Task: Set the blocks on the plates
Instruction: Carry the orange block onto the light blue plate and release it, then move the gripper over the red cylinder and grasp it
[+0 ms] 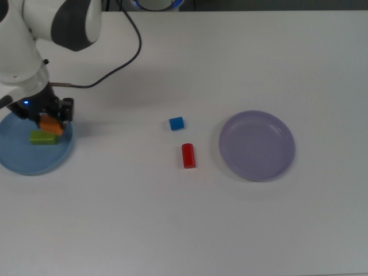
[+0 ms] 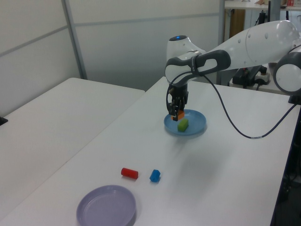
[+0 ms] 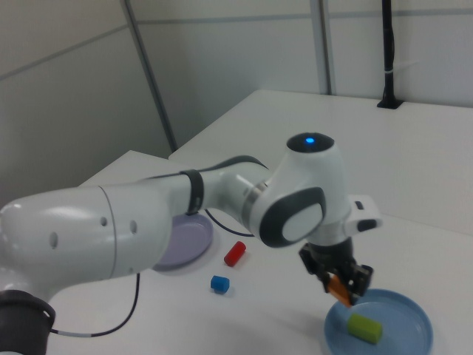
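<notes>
Small orange flat block point(image 2: 180, 115) sits pinched in the black two-finger gripper point(image 2: 178, 114), above the round light blue plate point(image 2: 197, 125) holding a green rectangular bar point(image 2: 182, 125). The plain white desk point(image 2: 221, 179) fills the foreground; grey partition panels point(image 2: 141, 42) stand behind. No writing shows.

A smooth, matt white table point(image 1: 241, 230) fills the frame. The robot arm point(image 3: 185, 214) at the upper left of the top view has glossy white plastic shells with dark grey joints, and a black rubbery cable point(image 1: 123, 60). The light blue plate point(image 1: 23, 164) and lavender plate point(image 1: 257, 145) look like smooth plastic with a soft sheen. The blocks, such as the red one point(image 1: 188, 155), look matt and solid-coloured.
</notes>
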`<state>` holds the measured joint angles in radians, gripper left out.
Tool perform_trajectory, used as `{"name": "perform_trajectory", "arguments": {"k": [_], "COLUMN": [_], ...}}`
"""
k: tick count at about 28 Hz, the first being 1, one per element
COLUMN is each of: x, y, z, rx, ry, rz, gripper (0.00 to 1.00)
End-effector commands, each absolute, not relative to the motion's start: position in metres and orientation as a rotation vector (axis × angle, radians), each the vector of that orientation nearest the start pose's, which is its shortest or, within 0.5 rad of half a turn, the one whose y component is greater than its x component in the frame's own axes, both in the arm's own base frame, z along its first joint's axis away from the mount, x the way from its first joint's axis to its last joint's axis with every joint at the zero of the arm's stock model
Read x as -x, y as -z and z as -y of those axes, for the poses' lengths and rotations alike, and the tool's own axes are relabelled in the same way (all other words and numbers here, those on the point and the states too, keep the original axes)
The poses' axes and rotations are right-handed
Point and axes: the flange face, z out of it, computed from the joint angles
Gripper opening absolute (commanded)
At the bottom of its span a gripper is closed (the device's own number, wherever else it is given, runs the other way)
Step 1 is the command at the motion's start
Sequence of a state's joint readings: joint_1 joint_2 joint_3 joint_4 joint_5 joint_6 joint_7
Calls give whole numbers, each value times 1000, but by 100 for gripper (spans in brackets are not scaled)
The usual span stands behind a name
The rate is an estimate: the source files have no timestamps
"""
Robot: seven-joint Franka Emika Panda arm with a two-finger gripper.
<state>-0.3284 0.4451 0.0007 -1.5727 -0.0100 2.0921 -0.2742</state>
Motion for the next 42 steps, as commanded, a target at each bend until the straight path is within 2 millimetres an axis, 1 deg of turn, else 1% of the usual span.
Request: {"name": "perform_trajectory", "arguments": {"k": [1, 5, 9, 12, 14, 15, 16, 18, 19, 20, 21, 25, 26, 27, 30, 32, 33, 37, 38, 42], "x": [-674, -682, -683, -681, -678, -677, -676, -674, -674, -674, -674, -676, -677, -681, -688, -693, -696, -700, -702, -704], "y": [-373, -359, -357, -358, -356, -354, -353, -347, -348, -347, -348, -348, -349, -356, -367, -371, -378, -381, -381, -383], "z": [234, 242, 242, 246, 252, 254, 253, 253, 252, 252, 251, 244, 238, 220, 184, 159, 137, 97, 80, 50], "rx": [3195, 3203, 3211, 3217, 3224, 3228, 3228, 3228, 3228, 3228, 3227, 3224, 3221, 3210, 3194, 3183, 3174, 3162, 3155, 3147], "ry": [308, 435, 438, 435, 425, 416, 411, 394, 394, 392, 389, 381, 377, 365, 339, 326, 326, 298, 294, 292], "rz": [-84, -106, -86, -90, -100, -93, -85, -78, -75, -75, -75, -71, -61, -37, -37, -64, -94, -95, -86, -57], "gripper": [46, 47, 47, 52, 58, 66, 71, 84, 89, 98, 100, 100, 100, 100, 100, 100, 100, 100, 100, 100]}}
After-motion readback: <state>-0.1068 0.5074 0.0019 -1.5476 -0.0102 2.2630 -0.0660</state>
